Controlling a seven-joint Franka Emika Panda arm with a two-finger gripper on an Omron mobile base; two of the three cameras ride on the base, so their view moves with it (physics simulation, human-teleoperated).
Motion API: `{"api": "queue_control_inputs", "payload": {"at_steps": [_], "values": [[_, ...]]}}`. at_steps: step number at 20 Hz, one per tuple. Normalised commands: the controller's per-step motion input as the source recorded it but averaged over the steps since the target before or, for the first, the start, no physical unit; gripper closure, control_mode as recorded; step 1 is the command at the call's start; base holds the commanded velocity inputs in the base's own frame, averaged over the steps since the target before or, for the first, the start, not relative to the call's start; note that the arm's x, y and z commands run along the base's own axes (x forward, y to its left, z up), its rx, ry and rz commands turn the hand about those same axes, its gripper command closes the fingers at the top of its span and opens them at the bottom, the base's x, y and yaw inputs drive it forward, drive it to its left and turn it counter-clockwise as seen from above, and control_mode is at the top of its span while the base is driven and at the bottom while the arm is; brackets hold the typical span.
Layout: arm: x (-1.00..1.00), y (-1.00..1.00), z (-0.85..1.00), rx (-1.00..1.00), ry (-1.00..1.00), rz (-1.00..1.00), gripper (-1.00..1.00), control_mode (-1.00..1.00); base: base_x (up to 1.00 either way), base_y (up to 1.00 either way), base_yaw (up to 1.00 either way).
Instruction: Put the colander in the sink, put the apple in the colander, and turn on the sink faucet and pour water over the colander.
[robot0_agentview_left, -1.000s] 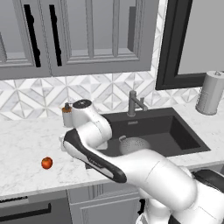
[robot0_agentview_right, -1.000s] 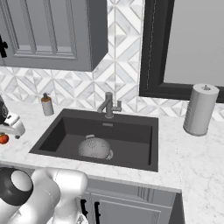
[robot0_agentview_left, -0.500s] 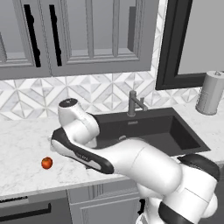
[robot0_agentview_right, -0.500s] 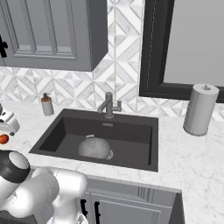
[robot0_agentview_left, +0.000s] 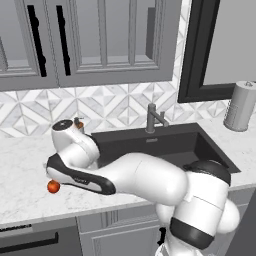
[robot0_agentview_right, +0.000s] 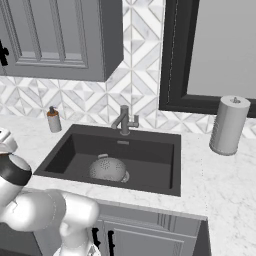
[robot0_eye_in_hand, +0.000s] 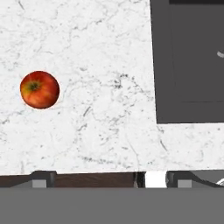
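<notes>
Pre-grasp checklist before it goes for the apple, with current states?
1. Colander sits in the sink: ok.
2. Apple alone on bare counter, nothing near it: ok.
3. Gripper jaws open and empty: ok.
4. Apple centred ahead of the gripper: not ok, it lies far left in the hand view.
5. Faucet off, no stream: ok.
6. Gripper height above counter: cannot tell.

The arm (robot0_agentview_left: 150, 182) is glossy white with thick rounded segments. Dark grey, almost black bands mark its joints, and one link ends in a round white cap.
</notes>
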Motion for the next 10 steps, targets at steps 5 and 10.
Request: {"api": "queue_control_inputs", "payload": {"at_steps": [5, 10], "values": [[0.36, 0.41, -0.31, 0.00, -0.01, 0.00, -1.00, -1.00, 0.00, 0.00, 0.00], [0.28, 0.30, -0.05, 0.00, 0.00, 0.00, -1.00, -1.00, 0.00, 0.00, 0.00]]}}
